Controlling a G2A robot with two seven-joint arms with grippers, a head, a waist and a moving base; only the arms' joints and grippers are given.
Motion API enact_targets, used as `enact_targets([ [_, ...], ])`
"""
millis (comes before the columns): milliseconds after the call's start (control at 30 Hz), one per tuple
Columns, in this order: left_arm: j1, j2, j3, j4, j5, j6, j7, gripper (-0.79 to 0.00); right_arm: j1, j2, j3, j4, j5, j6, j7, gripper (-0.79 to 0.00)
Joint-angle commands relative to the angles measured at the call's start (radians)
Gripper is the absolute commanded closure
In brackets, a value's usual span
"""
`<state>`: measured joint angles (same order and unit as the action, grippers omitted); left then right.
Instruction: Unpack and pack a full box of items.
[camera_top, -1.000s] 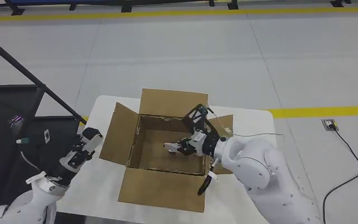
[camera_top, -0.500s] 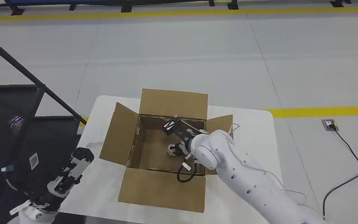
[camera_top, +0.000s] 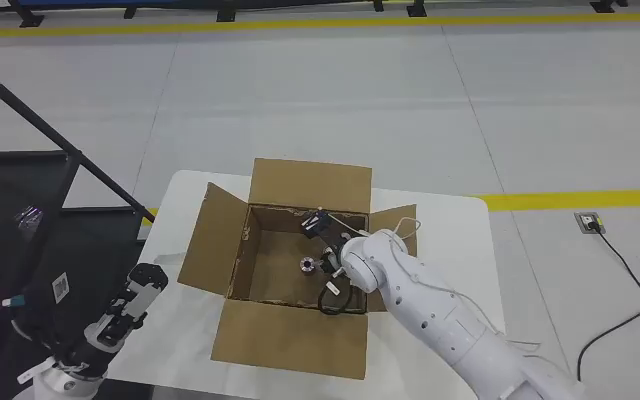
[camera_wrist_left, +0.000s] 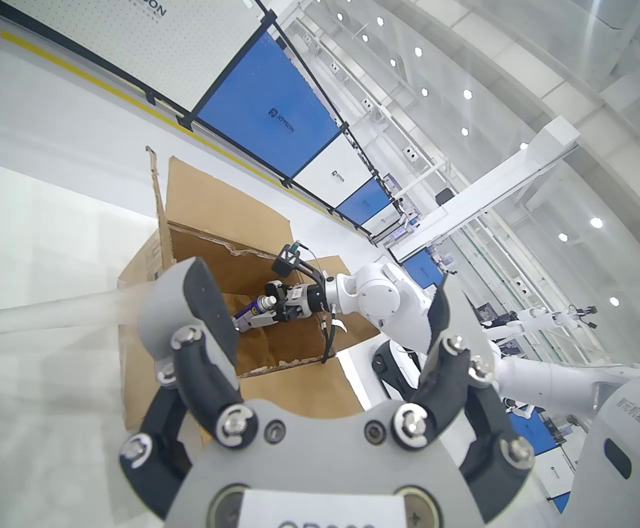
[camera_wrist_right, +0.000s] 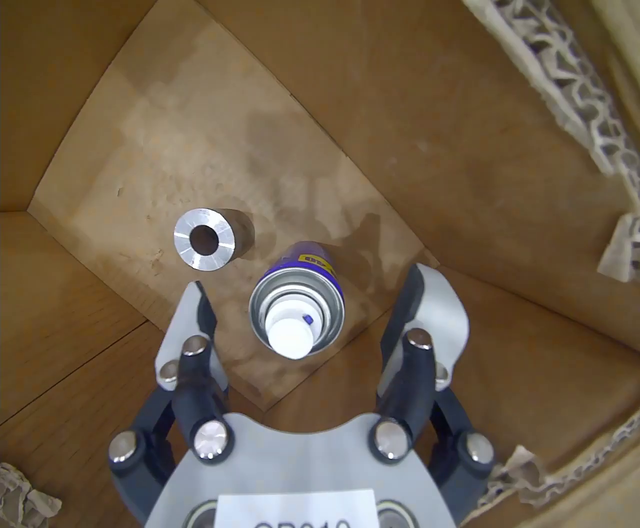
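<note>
Top camera looking down, right wrist inside box (camera_top: 290, 340), left outside

Below me spreads a pale grey, glossy floor (camera_top: 300, 90). A yellow painted line (camera_top: 560, 200) crosses it on my right, and a second yellow stripe (camera_top: 300, 22) runs along its far edge. The white, round-cornered tabletop (camera_top: 450, 225) stands on this floor. A black metal pole (camera_top: 55, 135) slants on my left. A small grey floor socket (camera_top: 589, 222) sits just beside the nearer line. Farther off I see blue and white wall panels in black frames (camera_wrist_left: 270, 110) under a high white ceiling (camera_wrist_left: 500, 60) dotted with round lamps (camera_wrist_left: 467, 94).
</note>
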<state>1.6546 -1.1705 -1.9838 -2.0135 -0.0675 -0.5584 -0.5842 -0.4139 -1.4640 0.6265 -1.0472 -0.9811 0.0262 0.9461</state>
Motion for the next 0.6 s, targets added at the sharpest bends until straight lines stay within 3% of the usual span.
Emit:
enact_targets([
  [0,0.0,0.0,0.0,0.0,0.0,0.0,0.0,-0.785,-0.001,-0.003,0.003,0.002,0.0,-0.004,0.0,0.0],
  [300,0.0,0.0,0.0,0.0,0.0,0.0,0.0,-0.785,-0.062,0.022,0.082,-0.157,-0.039,0.015,0.031,0.0],
  [400,0.0,0.0,0.0,0.0,0.0,0.0,0.0,-0.785,-0.115,0.045,0.144,-0.303,-0.059,0.023,0.054,0.0],
  [567,0.0,0.0,0.0,0.0,0.0,0.0,0.0,-0.785,-0.244,0.093,0.295,-0.672,-0.135,0.053,0.114,0.0],
])
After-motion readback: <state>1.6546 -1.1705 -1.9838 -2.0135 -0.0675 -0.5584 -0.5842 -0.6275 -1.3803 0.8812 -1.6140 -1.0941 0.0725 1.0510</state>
